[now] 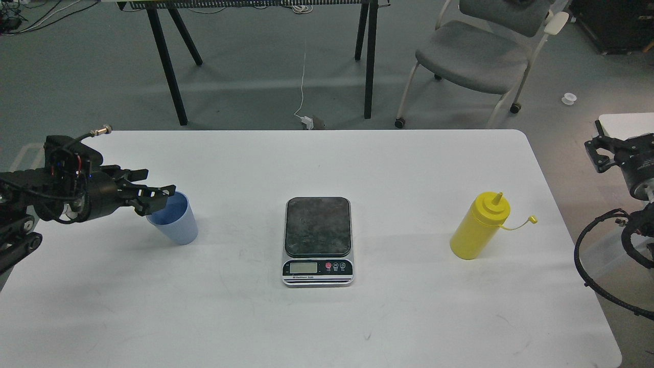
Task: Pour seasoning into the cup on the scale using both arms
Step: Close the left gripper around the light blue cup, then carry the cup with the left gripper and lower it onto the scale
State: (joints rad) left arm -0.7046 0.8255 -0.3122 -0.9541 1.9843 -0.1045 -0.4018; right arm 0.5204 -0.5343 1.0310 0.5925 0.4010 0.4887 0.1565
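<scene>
Counter [317,317]: white, rounded corners, fills most of the head view

Scale [318,240]: at counter centre; dark, scuffed weighing plate bare; silver body; LCD and small buttons, one of them red, along the near edge

Cup [174,221]: light blue, tapered, standing on the counter left of the scale and well apart from it; open mouth up; appears to lean slightly toward the left arm

Left hand [156,197]: at the far end of the black left arm, reaching in from the left edge, slanting down; fingertips at the cup's upper rim, one seeming to overlap the mouth; fingers spread a little; whether actually gripping the rim or only touching it, cannot tell

Seasoning [480,227]: yellow squeeze bottle, upright on the counter right of the scale, well apart from it; pointed nozzle uncovered; small tethered cap hanging out to the right side

Right hand [605,148]: dark, seen small at the right edge, beyond the counter's border and well away from the seasoning; holds nothing visible; fingers not distinguishable, so degree of opening cannot be told

Right arm cabling [608,266]: black loop below the right hand, off the counter edge

Floor beyond counter: grey; grey chair [475,56] on castors at upper right; black legs of a second table [168,66] at upper left; thin white cable [303,76] running down to a small plug
</scene>
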